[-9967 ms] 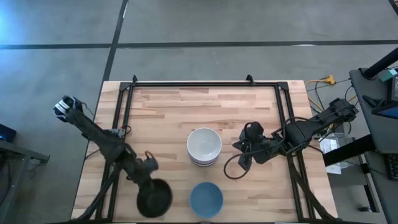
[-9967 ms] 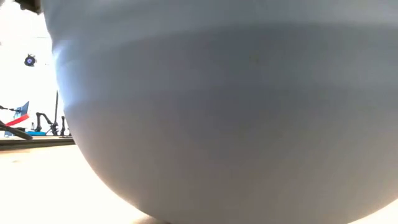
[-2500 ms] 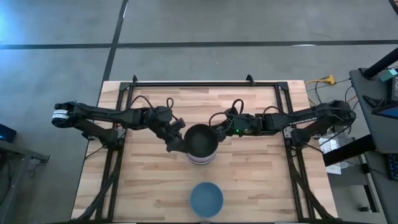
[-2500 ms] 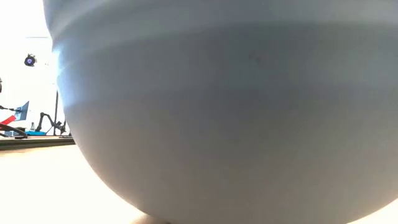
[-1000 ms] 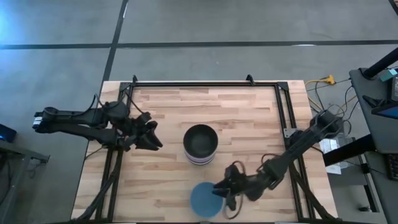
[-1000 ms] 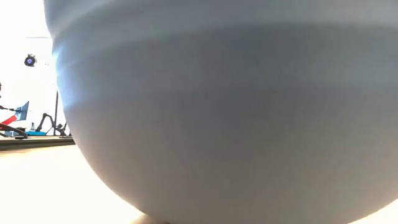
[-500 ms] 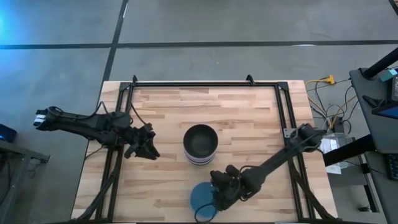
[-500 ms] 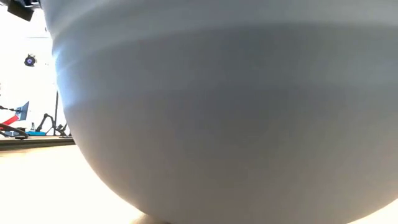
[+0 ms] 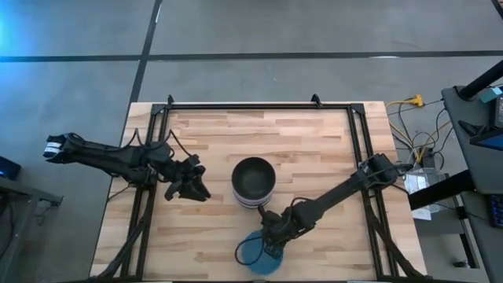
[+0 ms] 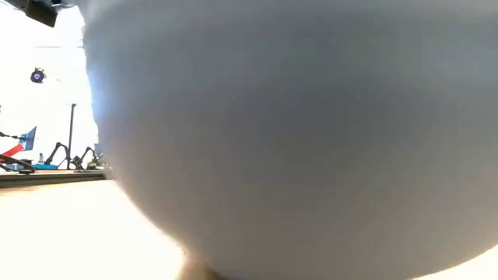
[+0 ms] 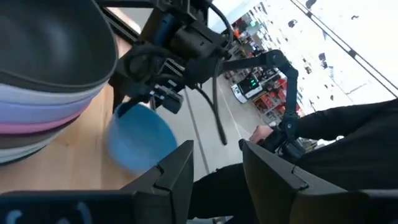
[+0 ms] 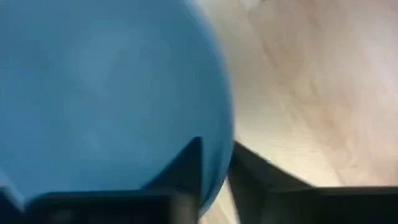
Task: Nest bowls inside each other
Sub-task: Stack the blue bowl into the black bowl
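Note:
A stack of nested bowls (image 9: 253,182) with a black bowl on top stands mid-table; it also shows in the left wrist view (image 11: 50,81). A single blue bowl (image 9: 253,258) sits at the table's near edge and fills the low view (image 10: 296,140). My right gripper (image 9: 269,244) points steeply down at the blue bowl's far-right rim and is shut on it. My left gripper (image 9: 195,189) hangs open to the left of the stack, with nothing between its fingers (image 11: 177,171). My right gripper pinches the blue bowl's rim (image 12: 219,152) on its far-right side. One finger (image 12: 186,165) is inside the bowl and the other (image 12: 252,174) outside. The fingers come from above, slanting in from the table's right. Whether the bowl's base is on the table I cannot tell.
A black frame (image 9: 259,105) runs along the far edge and both sides of the wooden table (image 9: 314,149). Bare wood lies to either side of the stack. In the left wrist view a person's hand and dark sleeve (image 11: 336,134) show beyond the table.
My right gripper has gone toward the table's left, tipped steeply downward and come onto the blue bowl's rim. The blue bowl has shifted in the low view. My left gripper has risen beside the stack.

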